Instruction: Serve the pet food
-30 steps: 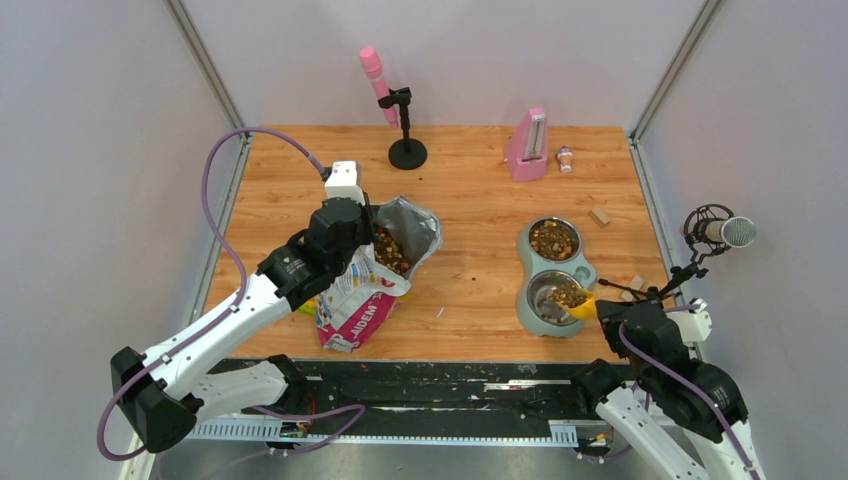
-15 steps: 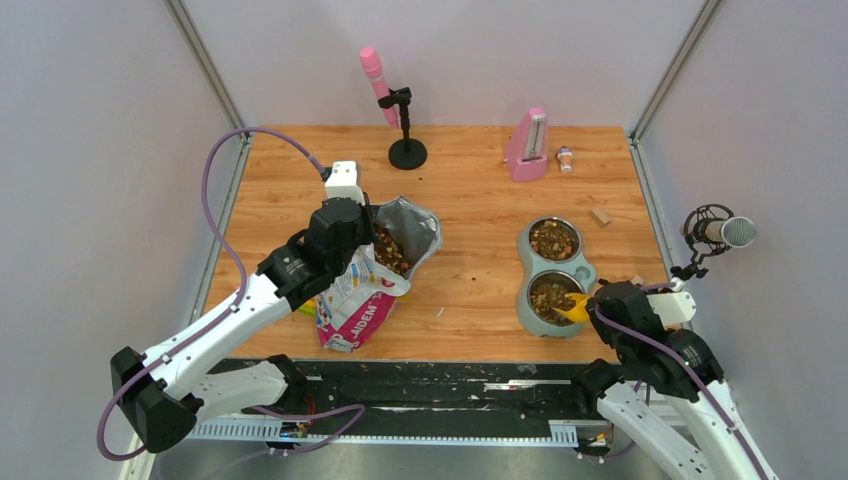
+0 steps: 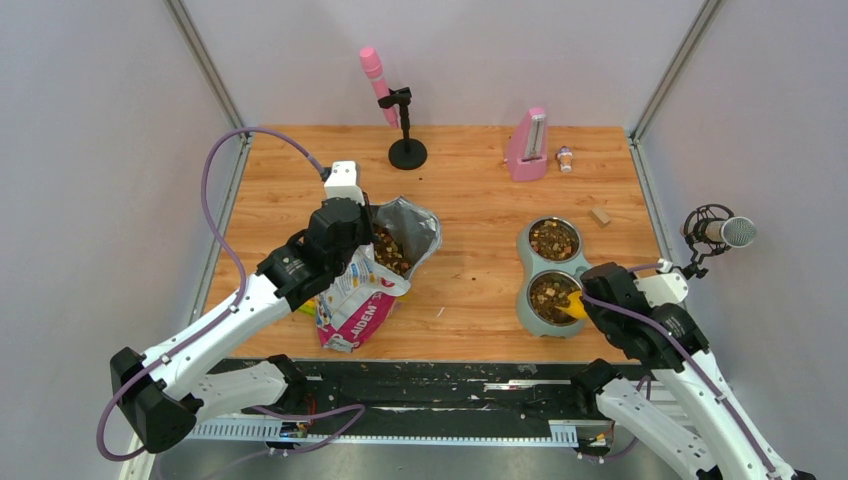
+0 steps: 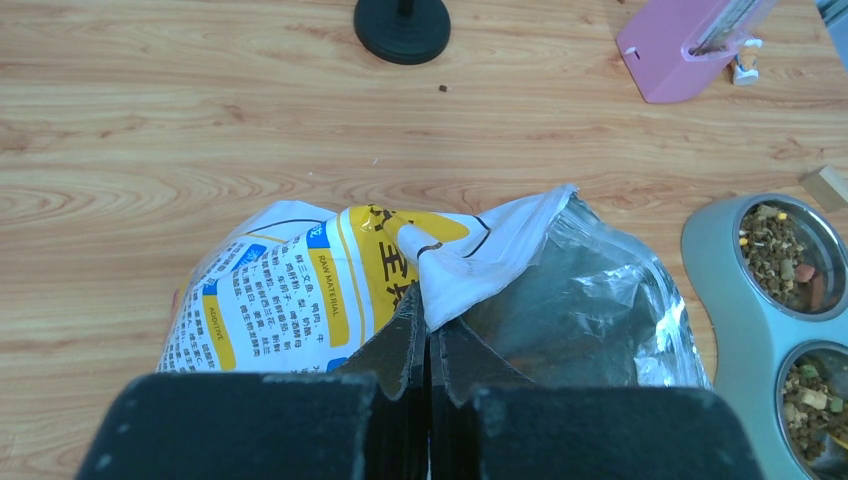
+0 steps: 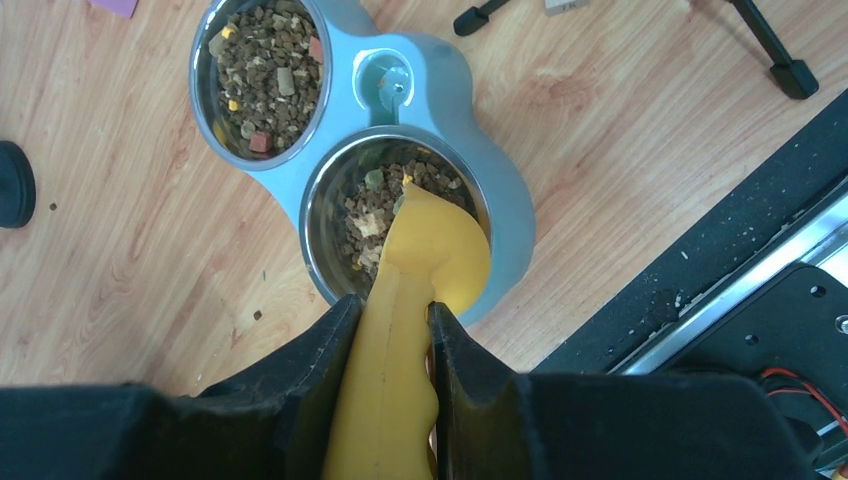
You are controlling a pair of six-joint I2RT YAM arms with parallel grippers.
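The pet food (image 3: 550, 293) fills both steel bowls of a grey-blue double feeder (image 3: 585, 272); more shows in the open bag (image 3: 392, 252). My right gripper (image 5: 392, 318) is shut on the handle of a yellow scoop (image 5: 435, 245), whose head is turned over the near bowl's kibble (image 5: 365, 215). The far bowl (image 5: 262, 70) is also full. My left gripper (image 4: 428, 322) is shut on the rim of the printed bag (image 4: 300, 290) and holds its mouth open; the foil lining (image 4: 590, 310) shows to the right.
A pink microphone on a black stand (image 3: 405, 150), a pink metronome (image 3: 527, 145) and small wooden blocks (image 3: 600, 215) sit at the back and right. A second microphone (image 3: 722, 232) on a tripod stands at the right edge. A black rail (image 3: 430, 375) runs along the near edge.
My right arm has swung left and forward, and the scoop has turned over above the near bowl; the kibble heap it carried is now in that bowl. The left arm has not moved.
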